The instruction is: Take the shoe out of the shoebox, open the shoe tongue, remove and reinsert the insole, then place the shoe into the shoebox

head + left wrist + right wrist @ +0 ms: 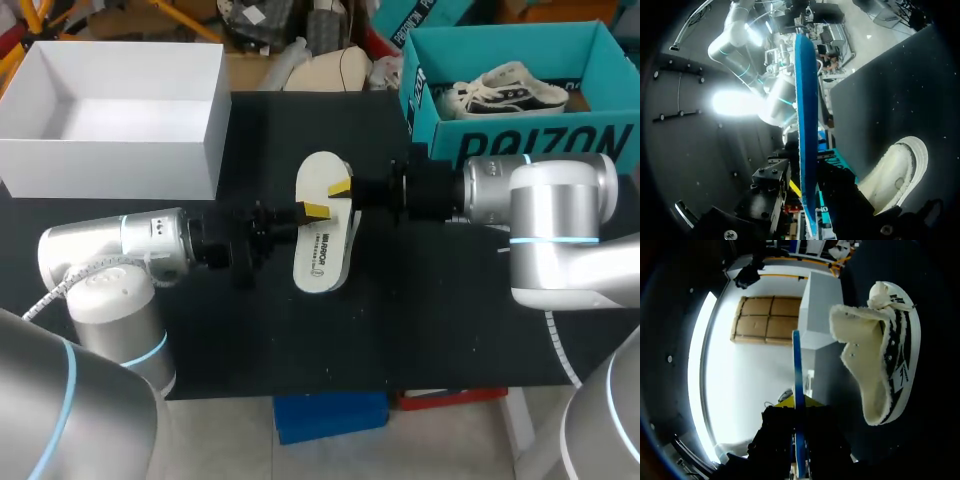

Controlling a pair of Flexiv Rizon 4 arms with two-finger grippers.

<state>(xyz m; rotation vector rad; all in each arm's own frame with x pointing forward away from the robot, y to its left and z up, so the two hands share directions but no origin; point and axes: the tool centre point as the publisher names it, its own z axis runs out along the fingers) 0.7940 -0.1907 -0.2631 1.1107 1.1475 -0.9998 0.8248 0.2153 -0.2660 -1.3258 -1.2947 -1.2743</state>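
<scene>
A white insole point(322, 225) with a blue underside hangs over the middle of the black table, held only by my right gripper. My left gripper point(316, 210) is closing on its near-left edge. In the left wrist view the insole point(806, 125) stands edge-on between the fingers, which are not yet shut on it. My right gripper point(340, 187) is shut on the far-right edge, and the thin blue edge point(797, 390) runs out from between its fingers. The fleece-lined black-and-white shoe point(885, 365) lies on the table under the insole, beside both grippers point(897, 170). The head view shows only a sliver of it.
A teal shoebox point(520, 135) stands open at the back right with another shoe point(510, 90) inside. An open white box point(115, 150) stands at the back left. The black mat point(440, 320) is bare in front of the grippers.
</scene>
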